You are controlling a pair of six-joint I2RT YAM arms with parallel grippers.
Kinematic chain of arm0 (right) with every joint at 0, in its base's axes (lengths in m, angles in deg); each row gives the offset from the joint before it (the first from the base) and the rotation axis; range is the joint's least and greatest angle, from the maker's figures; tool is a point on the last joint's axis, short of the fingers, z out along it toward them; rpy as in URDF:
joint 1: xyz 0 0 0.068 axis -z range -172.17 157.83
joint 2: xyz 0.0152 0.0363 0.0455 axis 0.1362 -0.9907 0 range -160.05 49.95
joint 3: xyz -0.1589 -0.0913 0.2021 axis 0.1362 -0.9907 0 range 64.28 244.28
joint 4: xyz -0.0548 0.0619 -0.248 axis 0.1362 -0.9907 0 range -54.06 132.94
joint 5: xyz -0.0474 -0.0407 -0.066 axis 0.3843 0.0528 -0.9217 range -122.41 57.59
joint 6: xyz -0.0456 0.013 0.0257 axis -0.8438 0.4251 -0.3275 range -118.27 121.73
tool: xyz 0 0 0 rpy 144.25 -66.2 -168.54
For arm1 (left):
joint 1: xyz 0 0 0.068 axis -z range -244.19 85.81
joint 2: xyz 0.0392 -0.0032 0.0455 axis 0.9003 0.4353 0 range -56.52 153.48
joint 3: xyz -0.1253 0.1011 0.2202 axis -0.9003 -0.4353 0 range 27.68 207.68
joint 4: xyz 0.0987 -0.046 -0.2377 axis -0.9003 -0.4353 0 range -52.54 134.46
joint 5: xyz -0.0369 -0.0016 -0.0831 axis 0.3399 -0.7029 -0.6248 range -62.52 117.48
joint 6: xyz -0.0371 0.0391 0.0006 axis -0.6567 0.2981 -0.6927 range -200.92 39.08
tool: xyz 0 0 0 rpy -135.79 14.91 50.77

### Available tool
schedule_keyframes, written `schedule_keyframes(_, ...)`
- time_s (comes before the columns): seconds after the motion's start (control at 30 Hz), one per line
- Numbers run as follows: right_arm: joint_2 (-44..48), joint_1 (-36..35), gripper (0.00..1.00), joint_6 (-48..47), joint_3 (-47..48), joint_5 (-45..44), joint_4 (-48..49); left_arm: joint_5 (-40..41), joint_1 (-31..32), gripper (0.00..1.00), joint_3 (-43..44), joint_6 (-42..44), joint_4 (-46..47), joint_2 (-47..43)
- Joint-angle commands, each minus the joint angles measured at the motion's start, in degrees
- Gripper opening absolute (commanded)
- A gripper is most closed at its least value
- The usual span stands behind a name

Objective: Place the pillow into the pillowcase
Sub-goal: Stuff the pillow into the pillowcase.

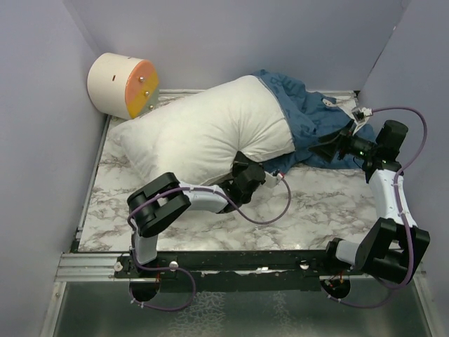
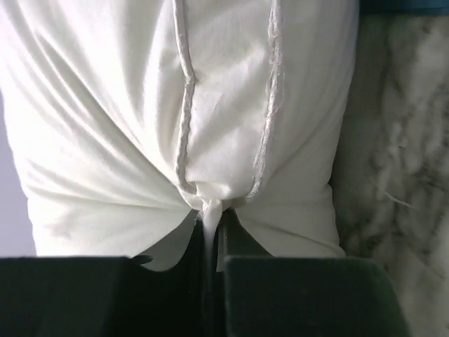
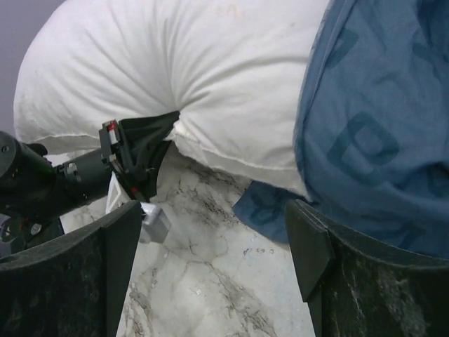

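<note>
The plump white pillow (image 1: 203, 130) lies across the back of the marble table (image 1: 309, 210), its right end partly inside the blue pillowcase (image 1: 316, 123). My left gripper (image 1: 254, 172) is shut on a pinch of the pillow's near edge; the left wrist view shows the white cloth (image 2: 210, 203) gathered between the dark fingers. My right gripper (image 1: 330, 149) is open and empty, just in front of the pillowcase. In the right wrist view its fingers (image 3: 309, 246) stand wide apart over bare marble, with the pillowcase (image 3: 372, 133) at right and the pillow (image 3: 189, 77) above.
A cream cylinder with an orange face (image 1: 123, 86) stands at the back left corner. Grey walls close in the table on three sides. A metal rail (image 1: 210, 261) runs along the near edge.
</note>
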Motion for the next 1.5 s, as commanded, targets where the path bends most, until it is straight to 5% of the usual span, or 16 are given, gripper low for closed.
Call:
schedule_keyframes(0.0,0.1,0.4,0.82,-1.9,0.3,1.3,-0.3,0.5,-3.2,0.00,7.1,-3.6,-2.1,0.4)
schedule_keyframes(0.3,1.9,0.4,0.81,-11.7,3.8,3.5,-8.3,-22.3,-3.8,0.00,31.3,-31.7,-35.8,-7.9)
schedule_keyframes(0.5,3.2,0.6,0.86,-5.0,4.1,-12.3,-6.9,-32.3,-5.9,0.00,46.2,-41.9,-48.8,-6.9)
schedule_keyframes(0.77,-1.6,2.4,0.94,8.3,1.9,-21.3,3.6,-39.7,-7.8,0.00,51.9,-47.6,-52.9,-5.9)
schedule_keyframes(0.93,-5.6,1.4,0.90,14.8,1.8,-16.8,11.2,-43.1,-8.8,0.00,51.2,-49.6,-52.1,-7.0)
schedule_keyframes(1.1,-11.7,-2.8,0.85,14.3,4.4,-21.3,7.8,-45.6,-9.9,0.00,49.7,-51.4,-50.4,-8.8)
schedule_keyframes(1.23,-15.2,-3.3,0.70,15.2,4.3,-22.9,7.8,-47.3,-10.9,0.00,48.1,-52.7,-49.4,-10.9)
schedule_keyframes(1.27,-15.5,-3.3,0.62,15.1,4.4,-22.2,8.1,-47.9,-11.2,0.00,47.6,-53.1,-49.1,-11.3)
schedule_keyframes(1.37,-15.2,-3.7,0.15,14.7,4.6,-14.2,10.7,-50.5,-12.4,0.00,46.3,-55.3,-47.6,-12.0)
schedule_keyframes(1.47,-10.0,-4.2,0.03,13.0,9.7,-7.2,11.5,-55.0,-14.5,0.00,46.7,-59.8,-45.8,-12.1)
